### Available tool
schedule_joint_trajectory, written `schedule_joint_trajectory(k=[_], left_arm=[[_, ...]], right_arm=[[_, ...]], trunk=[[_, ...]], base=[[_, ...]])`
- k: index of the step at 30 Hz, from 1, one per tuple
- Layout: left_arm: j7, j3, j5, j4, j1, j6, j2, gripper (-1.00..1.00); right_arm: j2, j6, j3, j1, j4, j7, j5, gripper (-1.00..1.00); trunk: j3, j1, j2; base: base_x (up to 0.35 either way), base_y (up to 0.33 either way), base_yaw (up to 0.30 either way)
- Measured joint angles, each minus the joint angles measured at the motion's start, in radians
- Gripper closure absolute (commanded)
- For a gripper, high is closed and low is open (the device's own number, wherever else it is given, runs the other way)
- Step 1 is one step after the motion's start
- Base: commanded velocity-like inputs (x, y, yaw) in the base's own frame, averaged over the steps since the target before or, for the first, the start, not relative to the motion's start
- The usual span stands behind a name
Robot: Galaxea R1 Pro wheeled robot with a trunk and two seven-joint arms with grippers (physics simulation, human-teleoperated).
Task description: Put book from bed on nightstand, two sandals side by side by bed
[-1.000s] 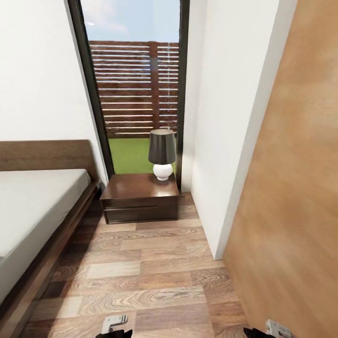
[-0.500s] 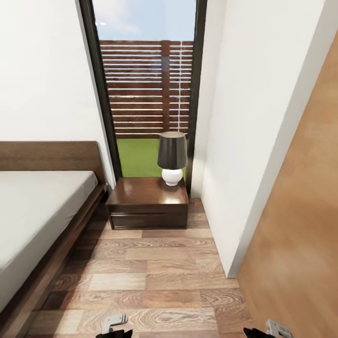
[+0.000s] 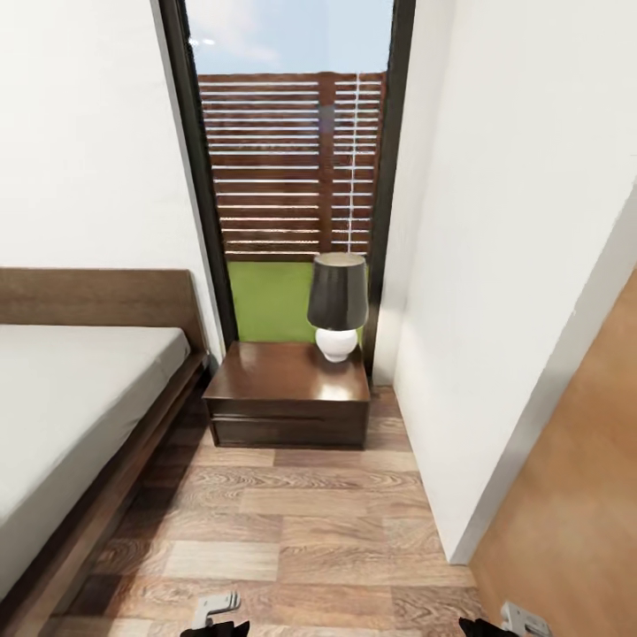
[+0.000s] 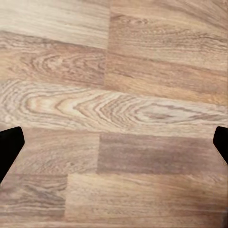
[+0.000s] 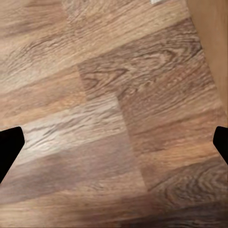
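The bed (image 3: 71,398) lies at the left of the head view, pale grey mattress on a dark wood base, with its brown headboard (image 3: 97,296) against the wall. Beside it, under the tall window (image 3: 292,177), stands the reddish-brown nightstand (image 3: 287,376). The book and the sandals are out of view. My left gripper (image 4: 114,147) hangs open over bare plank floor, fingertips wide apart and nothing between them. My right gripper (image 5: 114,147) is open over the floor too, also holding nothing.
A dark-shaded lamp (image 3: 337,305) with a white round base stands on the nightstand's back right corner. A white wall (image 3: 495,265) and a wooden door panel (image 3: 575,522) close in the right side. A strip of plank floor (image 3: 301,522) runs between bed and wall.
The whole head view has shifted: nightstand, lamp and window now sit further right and the door panel takes less of the picture. That is camera motion. Nothing in the room has moved.
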Motion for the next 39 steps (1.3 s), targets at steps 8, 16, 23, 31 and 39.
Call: schedule_joint_trajectory(k=[8,16,23,31,39], left_arm=[[0.0,0.0,0.0,0.0,0.0,0.0,0.0,-1.0],[0.0,0.0,0.0,0.0,0.001,0.0,0.0,-1.0],[0.0,0.0,0.0,0.0,0.0,0.0,0.0,-1.0],[-0.001,0.001,0.0,0.0,0.0,0.001,0.001,-1.0],[-0.001,0.001,0.001,0.0,0.0,0.002,0.001,-1.0]], right_arm=[[0.0,0.0,0.0,0.0,0.0,0.0,-0.001,-1.0],[0.0,0.0,0.0,0.0,0.0,0.0,-0.001,-1.0],[0.0,0.0,-0.001,0.0,0.001,0.0,-0.001,-1.0],[0.0,0.0,-0.001,0.0,0.0,0.0,-0.001,-1.0],[0.0,0.0,-0.001,0.0,0.0,0.002,-0.001,-1.0]], trunk=[[0.0,0.0,0.0],[-0.003,0.0,0.0],[-0.003,0.0,0.0],[-0.003,0.0,0.0],[-0.003,0.0,0.0]], base=[[0.301,0.0,0.038],[0.301,0.0,0.189],[0.207,0.0,0.036],[0.057,0.0,0.001],[0.278,0.0,0.0]])
